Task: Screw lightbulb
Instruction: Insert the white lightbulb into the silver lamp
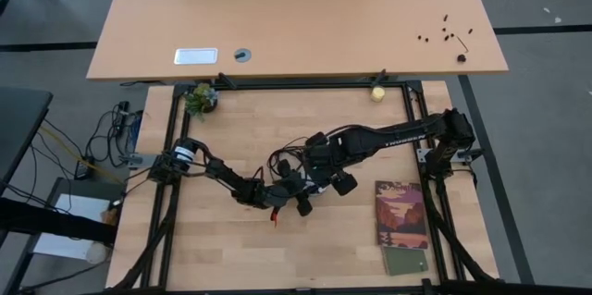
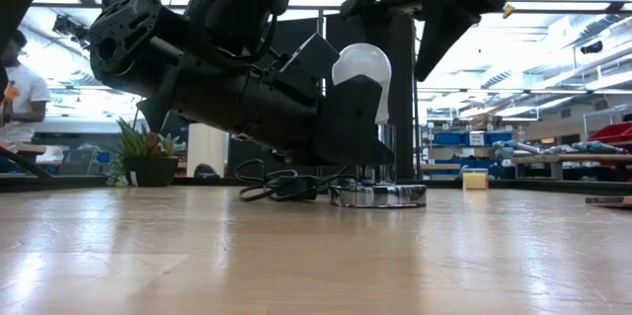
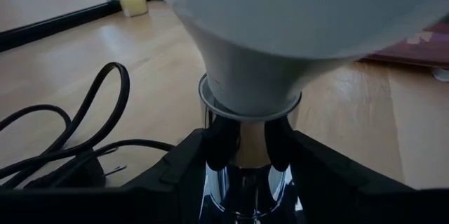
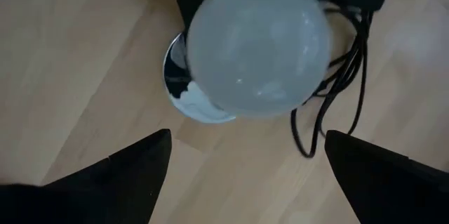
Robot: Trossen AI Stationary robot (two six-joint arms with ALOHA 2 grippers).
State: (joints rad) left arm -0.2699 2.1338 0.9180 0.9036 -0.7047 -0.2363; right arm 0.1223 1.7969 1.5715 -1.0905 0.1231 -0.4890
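On the wood table (image 1: 222,249), near its middle, my left gripper (image 3: 242,147) squeezes the chrome neck just under the bulb (image 2: 362,76); my right gripper (image 4: 242,157) hangs wide open above.

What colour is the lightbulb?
White, frosted. The lightbulb shows best in the right wrist view.

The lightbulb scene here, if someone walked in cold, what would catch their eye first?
Probably the white lightbulb standing upright over the round silver socket base near the table's middle, its black cord coiled beside it. The left gripper is clamped on the chrome neck just under the bulb, while the right gripper hangs open directly above its dome. Off to the right lies a colourful booklet.
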